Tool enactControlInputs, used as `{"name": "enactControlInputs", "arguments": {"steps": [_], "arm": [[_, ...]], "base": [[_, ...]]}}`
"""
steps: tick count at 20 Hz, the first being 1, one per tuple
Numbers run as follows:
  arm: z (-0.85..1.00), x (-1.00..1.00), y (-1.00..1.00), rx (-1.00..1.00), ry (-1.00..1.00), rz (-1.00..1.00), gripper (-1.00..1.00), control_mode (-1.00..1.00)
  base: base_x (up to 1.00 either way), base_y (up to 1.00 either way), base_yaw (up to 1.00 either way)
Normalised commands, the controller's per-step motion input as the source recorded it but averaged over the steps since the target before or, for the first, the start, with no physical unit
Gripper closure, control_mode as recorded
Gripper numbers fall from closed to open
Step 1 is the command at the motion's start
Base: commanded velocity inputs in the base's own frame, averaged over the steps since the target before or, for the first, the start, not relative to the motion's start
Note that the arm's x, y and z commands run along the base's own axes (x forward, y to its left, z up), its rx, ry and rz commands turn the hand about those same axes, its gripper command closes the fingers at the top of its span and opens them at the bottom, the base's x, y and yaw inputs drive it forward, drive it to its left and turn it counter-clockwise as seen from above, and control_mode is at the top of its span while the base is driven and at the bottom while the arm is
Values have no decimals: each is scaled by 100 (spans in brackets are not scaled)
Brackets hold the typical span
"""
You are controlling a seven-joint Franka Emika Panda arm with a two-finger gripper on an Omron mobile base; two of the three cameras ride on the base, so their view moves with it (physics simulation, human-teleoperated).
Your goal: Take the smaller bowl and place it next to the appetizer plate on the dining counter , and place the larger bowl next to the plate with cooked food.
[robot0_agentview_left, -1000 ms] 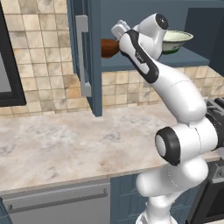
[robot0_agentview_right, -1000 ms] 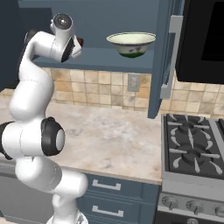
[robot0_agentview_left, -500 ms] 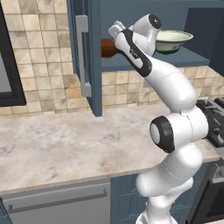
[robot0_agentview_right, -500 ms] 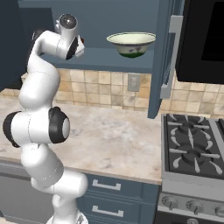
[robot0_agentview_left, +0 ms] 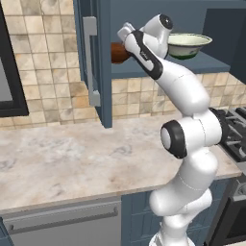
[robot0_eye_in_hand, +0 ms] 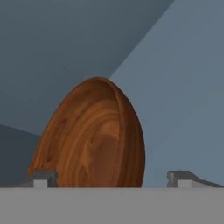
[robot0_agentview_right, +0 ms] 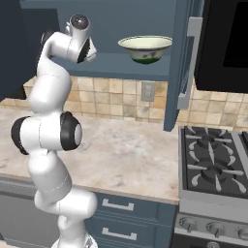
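The smaller bowl (robot0_eye_in_hand: 94, 135), glossy reddish-brown wood, stands close in front of my hand, tipped on its side by the roll of the hand view. My gripper (robot0_eye_in_hand: 113, 179) is open, and the bowl sits between the lines of its two fingertips (robot0_eye_in_hand: 42, 178), nearer the left one. In the left base view the bowl (robot0_agentview_left: 116, 53) rests on the cabinet shelf, partly hidden behind my gripper (robot0_agentview_left: 123, 44). The larger bowl (robot0_agentview_left: 189, 44), cream with a greenish inside, stands on the same shelf to the right; the right base view has this larger bowl (robot0_agentview_right: 145, 48) too.
The open cabinet door (robot0_agentview_left: 91, 67) with its long handle hangs left of my hand, and another open door (robot0_agentview_right: 186, 63) hangs right of the shelf (robot0_agentview_right: 131, 65). Below lie a marble-patterned worktop (robot0_agentview_left: 72, 158) and a stove (robot0_agentview_right: 213, 164).
The arm has swung its elbow in and reached the hand further along the shelf toward the brown bowl. The jaws have stayed open and both bowls are unmoved.
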Motion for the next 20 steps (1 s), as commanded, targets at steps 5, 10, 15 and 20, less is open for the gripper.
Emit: {"name": "enactControlInputs", "arguments": {"steps": [5, 10, 15, 20], "arm": [[-51, 13, 19, 1, 0, 0, 100, -100], [-68, 0, 29, 5, 0, 0, 100, -100], [-22, -67, 4, 6, -13, -1, 100, -100], [0, -100, -40, 12, -20, -12, 100, -100]], "base": [[0, 0, 0], [0, 0, 0], [0, 0, 0], [0, 0, 0]]}}
